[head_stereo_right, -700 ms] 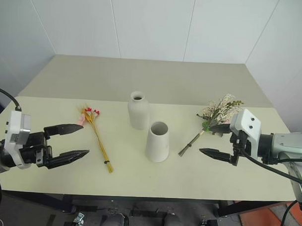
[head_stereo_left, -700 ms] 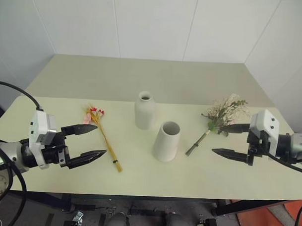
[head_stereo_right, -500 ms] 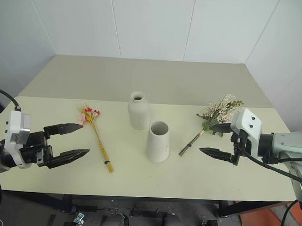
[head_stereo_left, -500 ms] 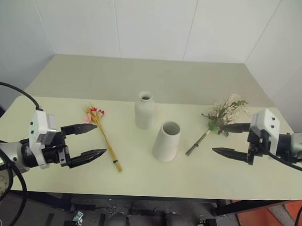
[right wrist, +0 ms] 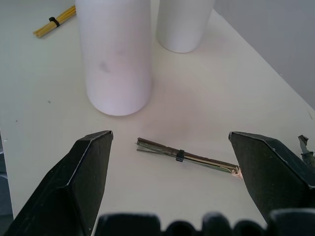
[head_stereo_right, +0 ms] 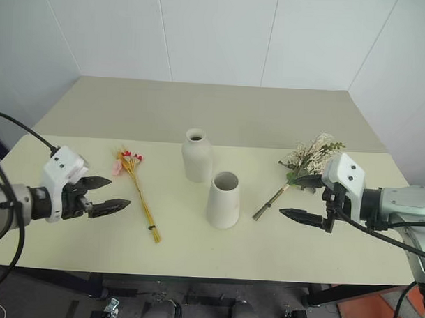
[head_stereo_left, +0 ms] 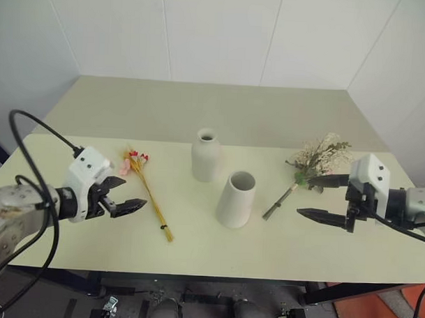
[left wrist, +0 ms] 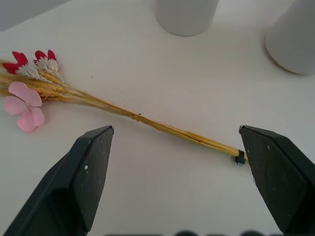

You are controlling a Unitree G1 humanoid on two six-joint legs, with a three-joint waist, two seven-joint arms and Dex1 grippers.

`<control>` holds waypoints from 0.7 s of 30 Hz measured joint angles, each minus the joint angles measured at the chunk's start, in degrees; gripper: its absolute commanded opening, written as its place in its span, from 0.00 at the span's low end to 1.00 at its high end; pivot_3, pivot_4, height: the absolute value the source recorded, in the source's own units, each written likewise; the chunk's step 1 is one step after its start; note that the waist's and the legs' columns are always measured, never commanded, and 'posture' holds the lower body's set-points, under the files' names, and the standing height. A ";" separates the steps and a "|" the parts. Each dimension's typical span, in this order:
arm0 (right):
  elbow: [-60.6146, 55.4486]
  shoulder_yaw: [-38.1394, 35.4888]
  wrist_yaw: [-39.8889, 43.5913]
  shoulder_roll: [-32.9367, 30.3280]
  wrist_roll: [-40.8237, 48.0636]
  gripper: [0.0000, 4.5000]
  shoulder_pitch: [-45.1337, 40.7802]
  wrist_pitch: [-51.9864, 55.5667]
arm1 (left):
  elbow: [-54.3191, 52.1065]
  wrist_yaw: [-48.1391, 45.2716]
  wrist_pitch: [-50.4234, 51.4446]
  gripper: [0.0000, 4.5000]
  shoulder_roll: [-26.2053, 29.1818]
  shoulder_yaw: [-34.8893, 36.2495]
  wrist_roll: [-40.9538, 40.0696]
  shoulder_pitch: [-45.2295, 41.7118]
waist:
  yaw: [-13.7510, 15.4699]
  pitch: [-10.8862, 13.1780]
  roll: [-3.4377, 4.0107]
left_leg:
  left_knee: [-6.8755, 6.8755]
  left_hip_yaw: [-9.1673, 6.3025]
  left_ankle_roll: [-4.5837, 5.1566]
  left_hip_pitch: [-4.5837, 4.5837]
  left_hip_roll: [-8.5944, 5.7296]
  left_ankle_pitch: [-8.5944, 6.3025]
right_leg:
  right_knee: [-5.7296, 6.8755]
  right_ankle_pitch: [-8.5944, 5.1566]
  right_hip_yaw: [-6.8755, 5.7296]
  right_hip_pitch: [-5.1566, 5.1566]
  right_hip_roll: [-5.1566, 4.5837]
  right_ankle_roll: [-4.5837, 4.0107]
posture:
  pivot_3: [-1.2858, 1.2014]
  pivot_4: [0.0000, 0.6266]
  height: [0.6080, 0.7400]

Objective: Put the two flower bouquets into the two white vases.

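Two pincers, both wide, empty: left pincer (head_stereo_left: 127, 196) just beside straw bunch (head_stereo_left: 147, 191), stems crosswise between its fingers; right pincer (head_stereo_left: 316, 197) near leafy bunch (head_stereo_left: 306, 168).

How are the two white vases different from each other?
The bottle vase has a narrow neck and small mouth; the cone vase has a wide round mouth. The bottle vase stands farther back, the cone vase nearer the front. Both are plain white, upright and have no flowers in them.

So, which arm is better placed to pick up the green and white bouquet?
The right. The open right gripper is beside the green and white bouquet; the left gripper faces the yellow bouquet.
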 measured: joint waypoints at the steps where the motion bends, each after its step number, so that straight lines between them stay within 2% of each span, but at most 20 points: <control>1: 0.06 0.06 -0.09 0.07 -0.01 1.00 0.02 0.00 | 1.50 2.23 5.08 0.99 -2.18 -0.73 0.27 -3.99 | 0.02 0.00 0.00 | 0.02 -0.01 0.00 0.01 -0.04 0.00 | 0.04 0.02 0.00 0.04 -0.01 -0.02 | 0.52 0.24 1.00; 3: -0.22 0.11 -0.29 0.27 0.00 1.00 -0.03 -0.03 | 4.52 7.09 13.51 0.99 -5.89 -2.51 1.38 -10.17 | -0.09 -0.02 -0.04 | 0.03 -0.02 0.00 -0.01 -0.05 0.00 | 0.02 0.06 0.00 0.04 -0.02 0.00 | 0.52 0.24 1.00; 5: -0.23 0.11 -0.60 0.39 -0.02 1.00 0.03 -0.04 | 9.14 10.99 16.40 0.99 -7.14 -5.79 1.30 -13.19 | -0.55 -0.03 -0.04 | 0.02 -0.02 0.00 0.00 -0.04 0.00 | 0.04 0.07 0.04 -0.01 -0.02 -0.01 | 0.52 0.24 1.00; 10: -0.36 0.09 -1.47 1.24 0.00 1.00 0.64 -0.07 | 16.51 20.21 17.05 0.99 -12.76 -9.61 -0.48 -14.88 | -0.84 -0.03 -0.04 | 0.02 -0.03 0.00 -0.02 -0.06 0.00 | 0.06 0.08 0.04 -0.02 -0.05 -0.03 | 0.52 0.24 1.00; 16: -1.23 0.03 -1.98 1.92 0.04 1.00 1.11 -0.09 | 22.57 29.62 17.04 0.99 -17.33 -9.62 -2.76 -18.14 | -0.40 -0.03 -0.04 | 0.02 -0.05 0.00 0.00 -0.10 0.00 | 0.05 0.08 0.03 0.01 -0.07 -0.03 | 0.52 0.24 1.00; 19: -1.67 0.02 -2.03 2.25 0.08 1.00 1.17 -0.12 | 23.99 33.17 17.04 0.86 -18.70 -9.66 -3.86 -18.49 | -0.32 -0.04 -0.04 | 0.02 -0.05 -0.01 0.01 -0.10 0.00 | 0.06 0.09 0.04 0.00 -0.08 -0.03 | 0.52 0.24 1.00; 21: -1.70 -0.03 -2.03 2.31 0.10 1.00 1.55 -0.13 | 24.18 35.22 17.04 0.72 -18.71 -9.66 -5.00 -18.40 | -0.30 -0.04 -0.04 | 0.02 -0.05 -0.01 0.01 -0.10 0.00 | 0.07 0.09 0.04 0.00 -0.08 -0.04 | 0.52 0.24 1.00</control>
